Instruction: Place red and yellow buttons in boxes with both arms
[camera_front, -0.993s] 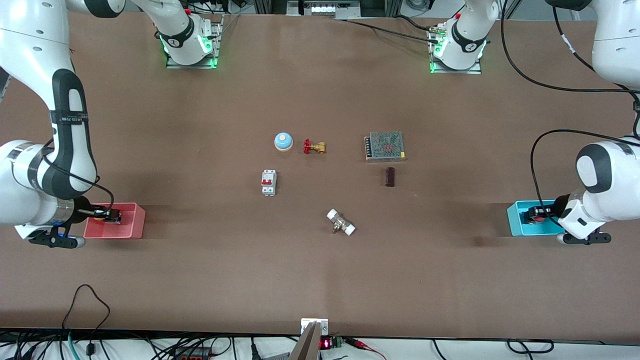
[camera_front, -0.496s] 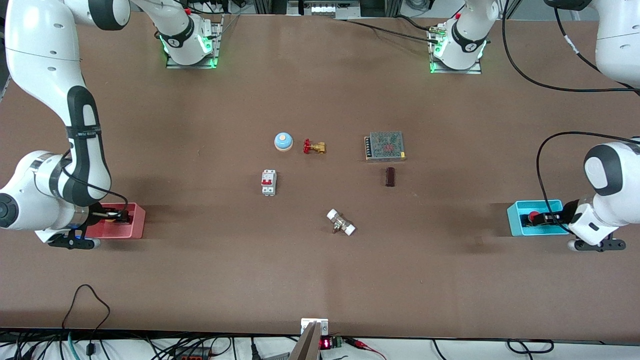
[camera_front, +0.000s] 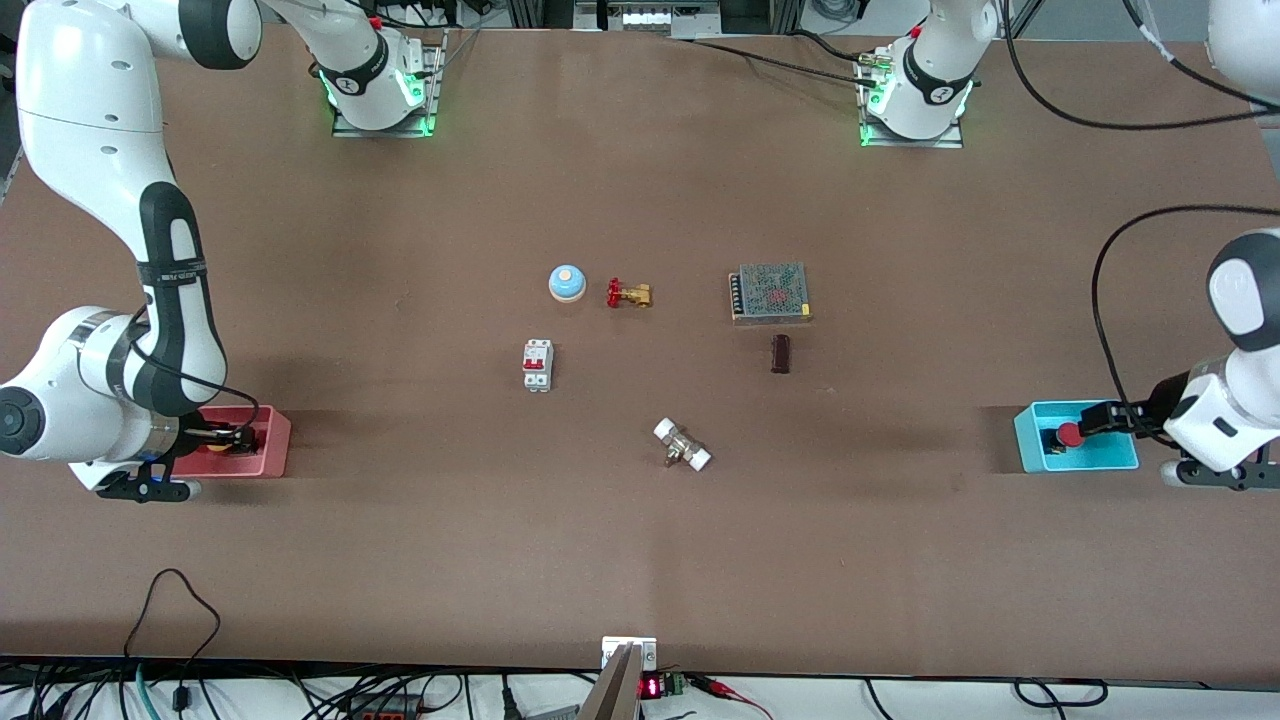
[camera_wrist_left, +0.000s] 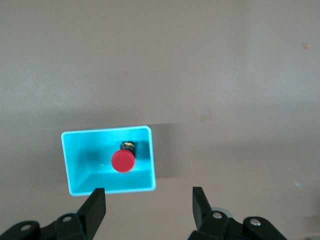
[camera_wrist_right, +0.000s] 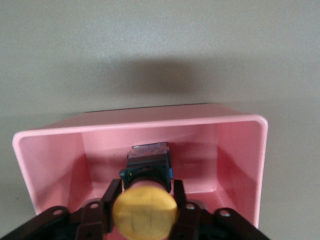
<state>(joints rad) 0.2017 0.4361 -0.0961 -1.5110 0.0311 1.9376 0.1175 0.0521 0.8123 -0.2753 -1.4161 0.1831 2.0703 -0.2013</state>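
Yellow button (camera_wrist_right: 145, 214) sits clamped in the right gripper (camera_wrist_right: 144, 197) inside the pink box (camera_wrist_right: 240, 150); releasing it tilted could tip it. Left gripper (camera_wrist_left: 148, 205) hangs spread and empty over the blue box (camera_wrist_left: 75, 160), red button (camera_wrist_left: 122, 161) inside.

No readable text (anywhere visible).

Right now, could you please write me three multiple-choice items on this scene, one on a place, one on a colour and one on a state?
1. Where is the red button?
A. in the cyan box
B. on the table beside the bell
C. in the left hand

2. What colour is the box that the right hand reaches into?
A. cyan
B. pink-red
C. white

3. What is the right hand doing?
A. open and empty
B. shut on the yellow button
C. shut on the valve

Answers: 1 A, the button lies in the box, clear of the open left hand. 2 B, the pink-red box surrounds that hand. 3 B, its fingers clamp the button's base.
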